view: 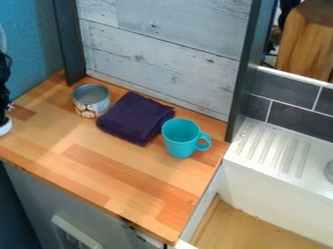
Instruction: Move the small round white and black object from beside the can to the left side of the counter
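Near the table's [137, 182] right edge, the turquoise mug [179, 138] stands upright, its handle turned outward, probably easy to grasp. Just beside it lies the purple cloth [135, 118], folded compactly. The end effector [5, 109] is at the left edge; whether apart or together, I cannot tell. The can [91, 101] stands upright toward the back-left corner.

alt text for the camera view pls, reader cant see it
A folded dark purple cloth lies between an open tin can and a turquoise mug on a wooden counter, with part of a black robot arm at the left edge and a ridged drainboard at the right.
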Robot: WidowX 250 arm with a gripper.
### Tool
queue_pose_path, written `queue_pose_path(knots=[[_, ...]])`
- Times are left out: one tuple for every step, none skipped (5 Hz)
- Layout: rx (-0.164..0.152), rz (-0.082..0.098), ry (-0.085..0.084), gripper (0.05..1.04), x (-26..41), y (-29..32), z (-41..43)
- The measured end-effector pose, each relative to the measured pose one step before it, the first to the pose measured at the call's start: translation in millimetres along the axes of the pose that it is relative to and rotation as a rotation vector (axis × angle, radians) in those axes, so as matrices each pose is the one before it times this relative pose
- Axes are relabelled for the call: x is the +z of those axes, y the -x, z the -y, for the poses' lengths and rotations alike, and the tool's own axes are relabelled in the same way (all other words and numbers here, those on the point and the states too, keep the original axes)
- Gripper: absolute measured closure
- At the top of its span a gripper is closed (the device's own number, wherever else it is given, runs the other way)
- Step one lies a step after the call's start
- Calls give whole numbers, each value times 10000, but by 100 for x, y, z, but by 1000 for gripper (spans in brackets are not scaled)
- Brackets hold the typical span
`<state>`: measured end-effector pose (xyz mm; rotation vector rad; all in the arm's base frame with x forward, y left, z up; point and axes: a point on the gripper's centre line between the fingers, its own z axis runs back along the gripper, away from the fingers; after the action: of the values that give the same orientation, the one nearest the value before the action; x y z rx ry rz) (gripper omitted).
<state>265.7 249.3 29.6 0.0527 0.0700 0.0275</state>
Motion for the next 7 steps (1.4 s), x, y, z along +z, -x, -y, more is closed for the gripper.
queue_pose_path(knots=[[-155,-24,19,754,-79,-1,7],[-196,-110,208,451,-62,202,357],[-117,879,-28,169,3616,89,902],[-15,618,-208,68,2120,-161,496],[-422,181,-93,75,1161,-690,1356],[-810,-42,512,75,806,-1846,3598],[-684,140,583,75,308,-2528,3663]])
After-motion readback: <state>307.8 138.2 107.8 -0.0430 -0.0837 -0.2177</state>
